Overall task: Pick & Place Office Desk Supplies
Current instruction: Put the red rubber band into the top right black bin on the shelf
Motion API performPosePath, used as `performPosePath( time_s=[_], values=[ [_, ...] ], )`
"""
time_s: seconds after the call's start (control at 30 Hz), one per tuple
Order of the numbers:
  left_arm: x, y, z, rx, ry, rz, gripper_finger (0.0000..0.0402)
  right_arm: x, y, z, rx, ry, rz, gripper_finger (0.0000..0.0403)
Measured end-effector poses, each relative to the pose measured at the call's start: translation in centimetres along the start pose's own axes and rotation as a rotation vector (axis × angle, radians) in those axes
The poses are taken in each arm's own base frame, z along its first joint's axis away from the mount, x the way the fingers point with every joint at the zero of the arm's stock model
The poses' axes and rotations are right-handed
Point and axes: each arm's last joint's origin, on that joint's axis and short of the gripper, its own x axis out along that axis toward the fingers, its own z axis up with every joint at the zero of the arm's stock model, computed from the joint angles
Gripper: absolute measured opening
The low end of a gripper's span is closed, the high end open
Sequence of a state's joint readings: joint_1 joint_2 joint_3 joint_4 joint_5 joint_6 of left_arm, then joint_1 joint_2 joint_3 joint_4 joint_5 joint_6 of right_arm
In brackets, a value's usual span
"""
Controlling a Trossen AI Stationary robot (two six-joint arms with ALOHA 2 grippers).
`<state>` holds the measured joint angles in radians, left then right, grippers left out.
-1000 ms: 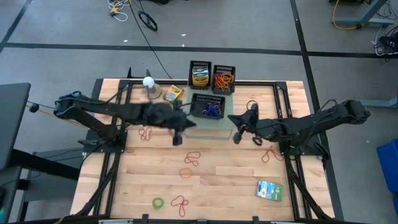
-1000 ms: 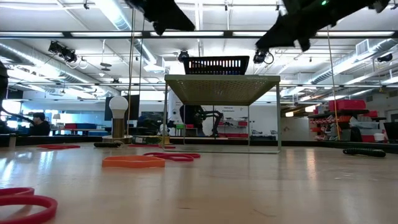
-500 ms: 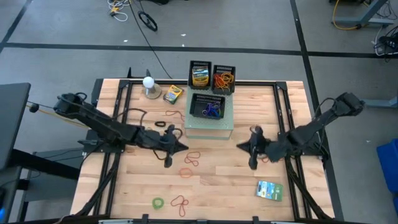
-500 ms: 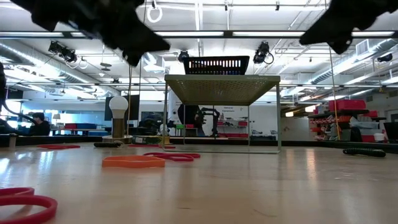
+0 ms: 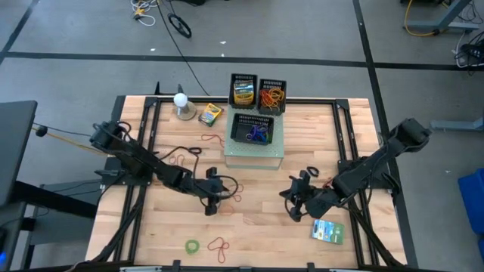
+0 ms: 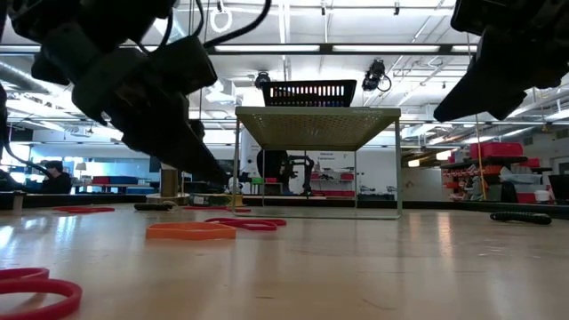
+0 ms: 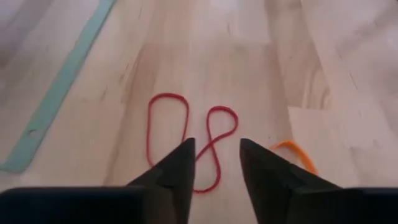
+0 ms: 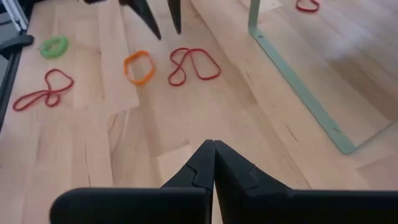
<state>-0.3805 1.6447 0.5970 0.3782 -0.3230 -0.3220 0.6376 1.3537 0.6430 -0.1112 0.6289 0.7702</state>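
Left end effector [image 7: 214, 163], fingers apart, hovers low over thin red looped rubber band [image 7: 189, 134] lying flat on wooden bench [image 7: 261, 56]. Band likely limp, light; pinch one strand. Right end effector [image 8: 213, 163] fingers together.

Three black mesh baskets [image 5: 244, 89] at upper centre. Two crayon boxes [image 5: 210, 114]. One green-blue-white packet [image 5: 327, 230] at lower right. One white light bulb. Two claws: left [image 5: 212, 204], right [image 5: 294, 211].
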Motion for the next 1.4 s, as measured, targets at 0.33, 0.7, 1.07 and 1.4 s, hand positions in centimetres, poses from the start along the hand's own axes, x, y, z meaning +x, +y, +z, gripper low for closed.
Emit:
performPosePath(
  time_s=[0.33, 0.7, 1.07, 1.4],
  values=[
    [3.0, -0.8, -0.1, 0.161, 0.064, 0.09, 0.0221, 0.0, 0.1, 0.1, -0.026, -0.008, 0.007, 0.0011],
    [3.9, -0.5, 0.4, 0.162, 0.203, 0.111, 0.0112, 0.0, 0.1, 0.1, -0.04, -0.013, 0.011, 0.0011],
    [4.3, -0.6, 1.2, 0.111, 0.116, 0.049, 0.0005, 0.0, 0.4, 0.5, -0.015, -0.061, 0.012, 0.0011],
    [4.2, -1.2, 3.8, 0.011, -0.16, 0.04, 0.0005, 3.0, 1.4, -0.4, -0.045, -0.113, 0.013, 0.0071]
  ],
)
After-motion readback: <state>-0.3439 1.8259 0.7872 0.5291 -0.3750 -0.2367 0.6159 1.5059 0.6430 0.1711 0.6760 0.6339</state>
